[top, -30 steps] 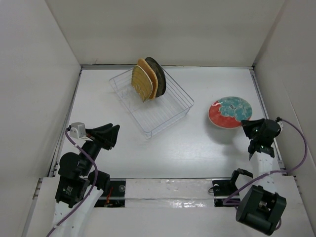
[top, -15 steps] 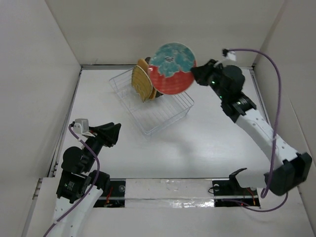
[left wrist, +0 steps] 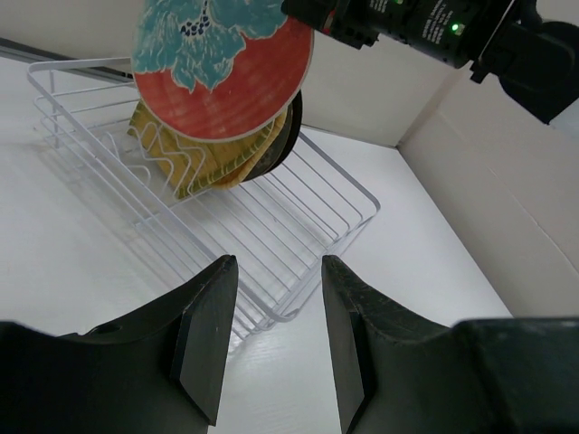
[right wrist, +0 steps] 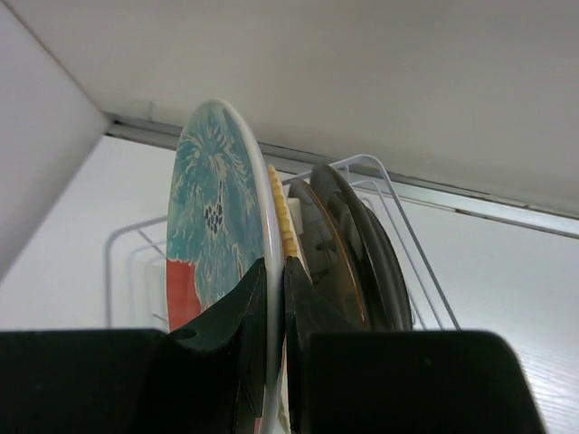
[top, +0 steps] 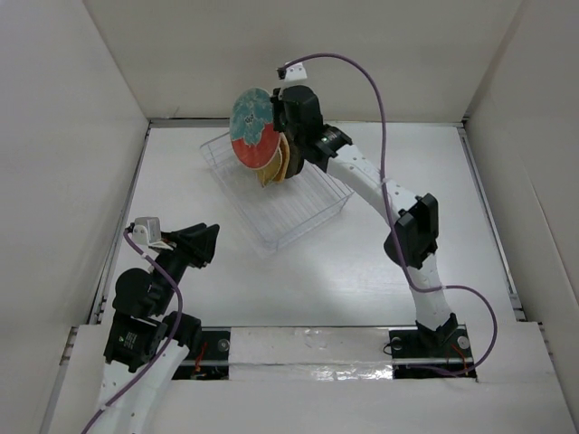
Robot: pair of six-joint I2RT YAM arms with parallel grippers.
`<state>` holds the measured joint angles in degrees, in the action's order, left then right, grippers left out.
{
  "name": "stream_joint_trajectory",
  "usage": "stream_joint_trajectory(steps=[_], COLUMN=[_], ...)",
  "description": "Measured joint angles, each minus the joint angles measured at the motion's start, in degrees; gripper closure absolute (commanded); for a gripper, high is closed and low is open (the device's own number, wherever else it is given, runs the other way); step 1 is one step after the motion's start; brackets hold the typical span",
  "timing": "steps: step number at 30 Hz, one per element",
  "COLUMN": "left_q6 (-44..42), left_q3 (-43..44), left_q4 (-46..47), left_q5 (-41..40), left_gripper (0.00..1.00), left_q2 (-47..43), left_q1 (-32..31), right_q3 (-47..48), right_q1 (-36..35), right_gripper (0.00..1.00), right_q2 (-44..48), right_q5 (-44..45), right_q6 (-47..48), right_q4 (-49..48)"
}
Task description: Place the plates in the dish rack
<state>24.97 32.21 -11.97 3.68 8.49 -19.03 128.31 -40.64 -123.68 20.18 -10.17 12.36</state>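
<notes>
The white table (top: pixel 380 244) fills the enclosure, and the dish rack (top: pixel 298 212) sits skewed toward its far left corner. The right arm (top: pixel 362 176) stretches across over the rack. Its right gripper (top: pixel 276 117) is clamped on the rim of the red-rimmed teal plate (top: pixel 251 131), which is held upright on edge over the rack's far end.

From above the plate hides most of what stands behind it. The left wrist camera looks from low down and shows more. There the teal plate (left wrist: pixel 222 63) hangs just in front of the yellow ribbed plate (left wrist: pixel 194 163), with a dark plate (left wrist: pixel 288 136) behind that, both standing in the rack (left wrist: pixel 271 226). A small green light (left wrist: pixel 452 27) glows on the arm. I cannot tell whether the teal plate's lower edge reaches the wires.

The right wrist camera sees the plate (right wrist: pixel 217 235) edge-on, its rim pinched between two fingers (right wrist: pixel 249 307), close beside the yellow plate.

The left gripper (left wrist: pixel 276 271) hovers near the table's left front, jaws partly open, holding nothing.
</notes>
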Motion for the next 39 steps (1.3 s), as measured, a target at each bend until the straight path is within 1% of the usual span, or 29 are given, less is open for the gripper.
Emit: stream_joint_trajectory(steps=[6, 11, 21, 25, 33, 39], left_q6=[0.0, 0.0, 0.0, 0.0, 0.0, 0.0], left_q3=[0.0, 0.0, 0.0, 0.0, 0.0, 0.0], left_q4=[0.0, 0.0, 0.0, 0.0, 0.0, 0.0], left_q5=[-0.1, -0.1, -0.1, -0.1, -0.1, -0.1], left_gripper=[0.61, 0.61, 0.61, 0.61, 0.61, 0.61], left_q2=[0.0, 0.0, 0.0, 0.1, 0.1, 0.1], left_q1=[0.8, 0.8, 0.8, 0.8, 0.8, 0.8], right_q3=[4.6, 5.4, 4.7, 4.8, 5.4, 5.3], right_q1=[-5.1, -8.3, -13.6, -14.6, -14.2, -13.5], right_gripper=[1.00, 1.00, 1.00, 1.00, 1.00, 1.00], right_q2=[-5.4, -7.2, -9.6, -10.1, -10.1, -10.1], right_q5=[7.9, 11.8, 20.0, 22.1, 24.5, 25.0], right_q6=[10.0, 16.4, 27.2, 29.4, 30.0, 29.9], right_q4=[0.5, -0.2, -8.0, -9.4, -12.7, -12.8])
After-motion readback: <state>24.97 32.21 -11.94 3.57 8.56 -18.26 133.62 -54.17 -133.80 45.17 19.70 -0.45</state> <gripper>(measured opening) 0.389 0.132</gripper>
